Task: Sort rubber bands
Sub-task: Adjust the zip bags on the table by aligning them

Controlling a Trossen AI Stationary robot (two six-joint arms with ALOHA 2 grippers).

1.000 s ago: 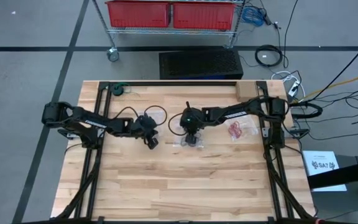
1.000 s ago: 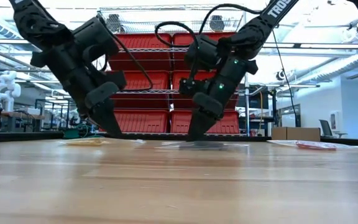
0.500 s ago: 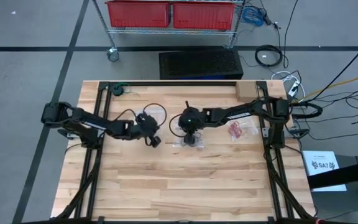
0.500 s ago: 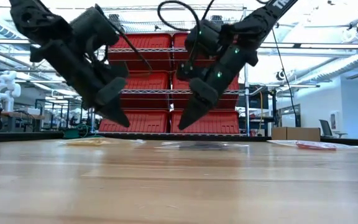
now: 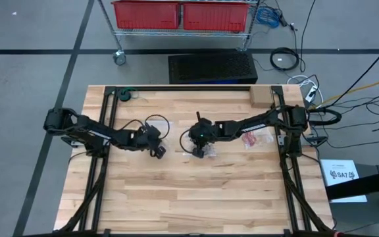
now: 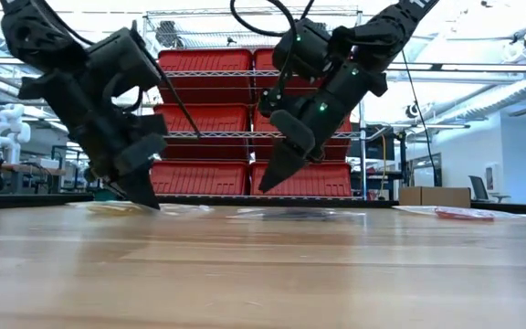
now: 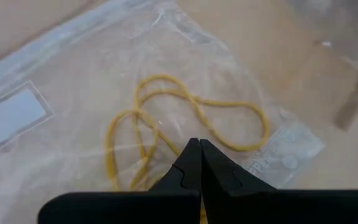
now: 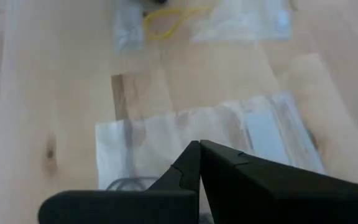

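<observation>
Under the closed left gripper (image 7: 199,149), thin yellow rubber bands (image 7: 185,118) looped on a crinkled clear bag (image 7: 73,87).

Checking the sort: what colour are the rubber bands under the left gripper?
Yellowish tan rubber bands, lying on a clear plastic bag; clearest in the left wrist view.

rubber bands (image 7: 185,121) in bag (image 7: 55,155), left tool (image 7: 199,147) above
</observation>
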